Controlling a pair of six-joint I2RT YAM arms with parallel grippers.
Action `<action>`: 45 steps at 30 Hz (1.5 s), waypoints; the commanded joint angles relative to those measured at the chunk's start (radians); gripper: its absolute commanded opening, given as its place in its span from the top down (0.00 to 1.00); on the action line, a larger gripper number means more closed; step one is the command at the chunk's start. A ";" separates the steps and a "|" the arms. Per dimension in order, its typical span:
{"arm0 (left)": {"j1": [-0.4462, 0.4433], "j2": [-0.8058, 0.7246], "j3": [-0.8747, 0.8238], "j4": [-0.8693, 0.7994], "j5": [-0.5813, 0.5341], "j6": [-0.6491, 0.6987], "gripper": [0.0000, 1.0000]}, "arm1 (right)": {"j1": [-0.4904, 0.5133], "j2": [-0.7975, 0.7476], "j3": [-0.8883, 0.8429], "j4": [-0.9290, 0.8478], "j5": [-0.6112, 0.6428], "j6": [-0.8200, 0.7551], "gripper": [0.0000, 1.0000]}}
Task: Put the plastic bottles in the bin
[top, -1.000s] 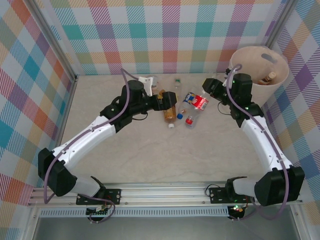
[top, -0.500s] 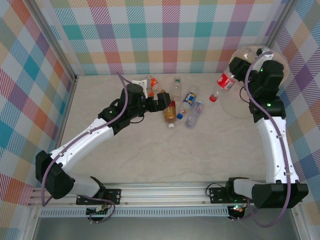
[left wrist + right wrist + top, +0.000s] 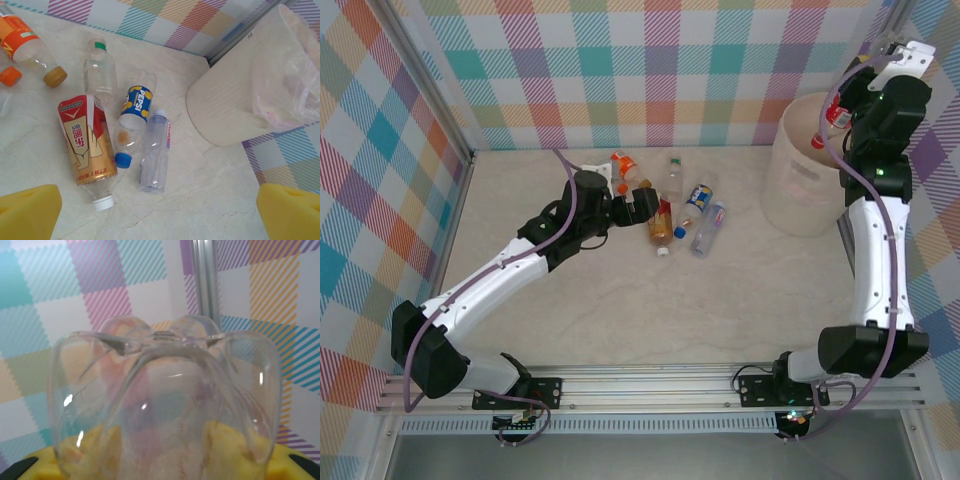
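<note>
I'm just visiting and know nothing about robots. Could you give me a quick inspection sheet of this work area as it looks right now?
Surface: pale marble-look tabletop, no spills seen.
Job's things: several bottles lie bunched at the far middle, among them a Pepsi bottle and a gold-red labelled bottle; the cream bin stands far right.
Clutter: nothing seen.
Tools: left tool open and empty, above the bunch; right tool shut on a red-labelled bottle, above the bin.
Cables: a purple cable runs along each arm.
Surroundings: plaid walls; metal rail at the near edge.

Bottle cluster (image 3: 661, 222) mid-table; bare tabletop (image 3: 650, 310) nr side; bin (image 3: 800, 190) far rt
</note>
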 commanded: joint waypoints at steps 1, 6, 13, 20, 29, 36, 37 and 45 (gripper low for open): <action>0.008 -0.028 -0.018 -0.004 -0.022 -0.019 0.00 | -0.007 0.023 -0.027 0.068 0.071 -0.089 0.60; 0.008 -0.026 -0.017 -0.007 -0.016 -0.028 0.00 | -0.009 0.016 -0.182 0.157 0.063 -0.093 0.59; 0.007 -0.032 -0.025 -0.017 -0.023 -0.035 0.00 | -0.009 0.016 -0.293 0.151 -0.057 -0.075 0.54; 0.007 -0.033 -0.037 -0.032 -0.040 -0.041 0.00 | -0.010 0.065 -0.295 0.066 -0.214 -0.100 0.31; 0.011 -0.024 -0.041 -0.032 -0.053 -0.045 0.00 | -0.010 0.033 -0.300 0.031 -0.312 -0.098 0.20; 0.013 -0.005 -0.035 -0.032 -0.051 -0.063 0.00 | -0.009 0.001 -0.299 0.004 -0.343 -0.094 0.15; 0.014 -0.003 -0.035 -0.031 -0.054 -0.066 0.00 | -0.011 -0.004 -0.299 -0.001 -0.351 -0.092 0.14; 0.024 0.024 -0.033 -0.071 -0.062 -0.101 0.00 | -0.009 -0.044 -0.306 -0.040 -0.469 -0.037 0.01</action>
